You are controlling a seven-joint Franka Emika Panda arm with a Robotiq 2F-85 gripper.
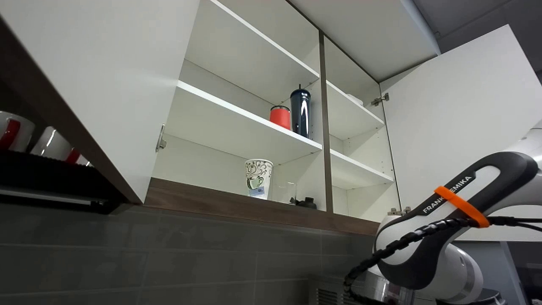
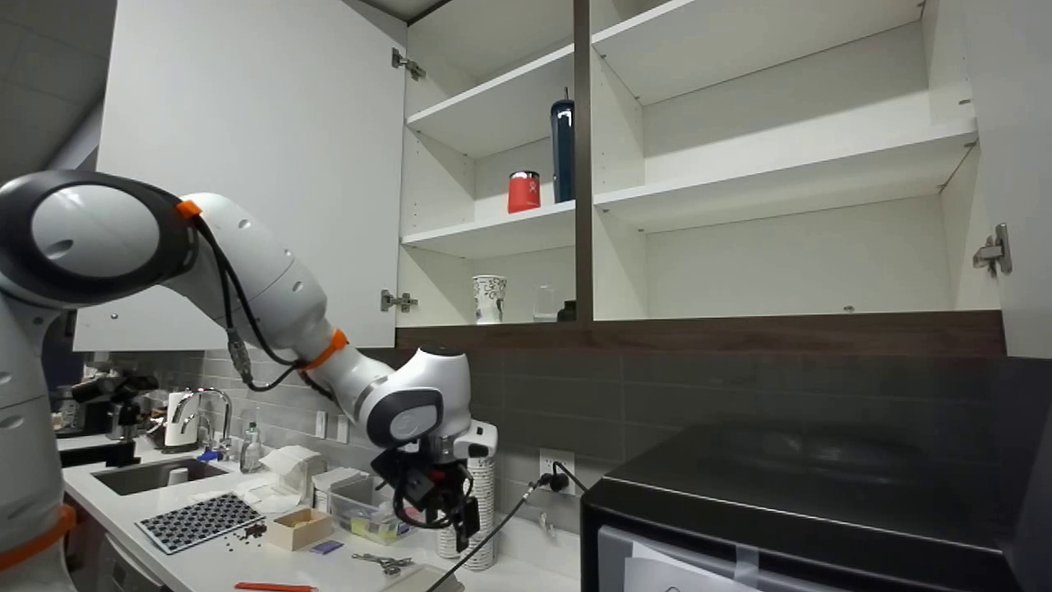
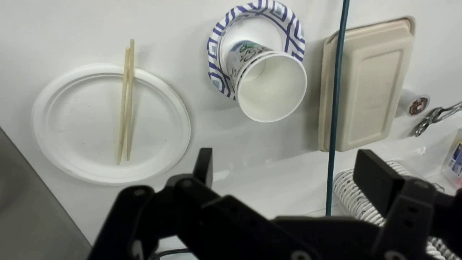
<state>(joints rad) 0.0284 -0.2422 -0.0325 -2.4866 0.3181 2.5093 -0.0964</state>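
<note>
My gripper (image 3: 287, 162) is open with nothing between its fingertips, above a white counter; it also shows in an exterior view (image 2: 467, 526). In the wrist view, a printed paper cup (image 3: 272, 88) stands on a blue-patterned paper plate (image 3: 296, 32). To the left, wooden chopsticks (image 3: 125, 104) lie across a white plate (image 3: 85, 119). A beige lidded container (image 3: 371, 86) lies to the right. A teal cord (image 3: 335, 97) runs across the view over it; I cannot tell its distance from the fingers. A stack of cups (image 3: 361, 195) is partly hidden by the right finger.
Above is an open cabinet with a red tumbler (image 1: 280, 117), a dark blue tumbler (image 1: 300, 112), a paper cup (image 1: 258, 176) and a clear glass (image 1: 286, 192). Its doors stand open. A black appliance (image 2: 789, 493) stands beside the arm. A wooden box (image 2: 299, 529) and scissors (image 2: 385, 563) lie on the counter.
</note>
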